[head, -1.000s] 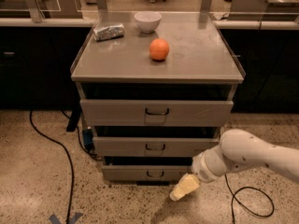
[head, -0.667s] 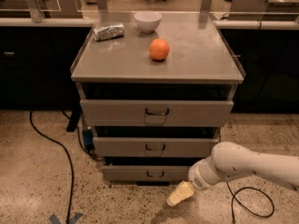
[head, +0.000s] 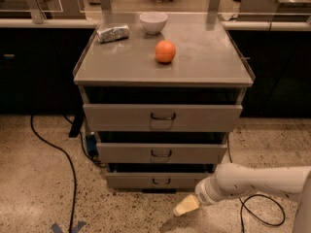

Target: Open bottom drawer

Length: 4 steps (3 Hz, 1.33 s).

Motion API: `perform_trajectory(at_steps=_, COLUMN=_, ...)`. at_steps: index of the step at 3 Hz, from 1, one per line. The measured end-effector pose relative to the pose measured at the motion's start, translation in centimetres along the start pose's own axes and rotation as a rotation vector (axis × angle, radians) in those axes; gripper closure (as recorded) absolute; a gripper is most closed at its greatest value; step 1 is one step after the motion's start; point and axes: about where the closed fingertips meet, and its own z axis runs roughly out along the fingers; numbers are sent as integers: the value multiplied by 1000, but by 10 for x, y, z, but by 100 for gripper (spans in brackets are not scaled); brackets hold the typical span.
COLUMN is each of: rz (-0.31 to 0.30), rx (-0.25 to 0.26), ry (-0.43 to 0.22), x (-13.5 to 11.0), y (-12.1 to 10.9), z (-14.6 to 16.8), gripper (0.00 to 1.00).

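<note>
Gripper (head: 187, 206) sits near the floor, below-right of the bottom drawer (head: 131, 180), can't tell the jaws' opening; risk: off-axis approach misses small loop handle (head: 161, 181) and bumps the front.

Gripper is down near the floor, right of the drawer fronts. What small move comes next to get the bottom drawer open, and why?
Probably raise the gripper slightly and bring it left toward the loop handle on the bottom drawer. The gripper hangs below and to the right of that handle, close to the floor, touching nothing, so the handle is not yet gripped.
</note>
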Motion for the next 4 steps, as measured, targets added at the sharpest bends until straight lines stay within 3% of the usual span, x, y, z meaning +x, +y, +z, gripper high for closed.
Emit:
perform_trajectory(at_steps=2, rz=-20, rx=-27, ry=36, x=5, y=10, z=-7, gripper=0)
perform_trajectory(at_steps=3, rz=-33, rx=-134, ry=77, x=19, y=11, z=4, gripper=0)
perform_trajectory(at_steps=4, rz=-106, rx=-272, ry=108, x=29, y=2, z=32, gripper=0)
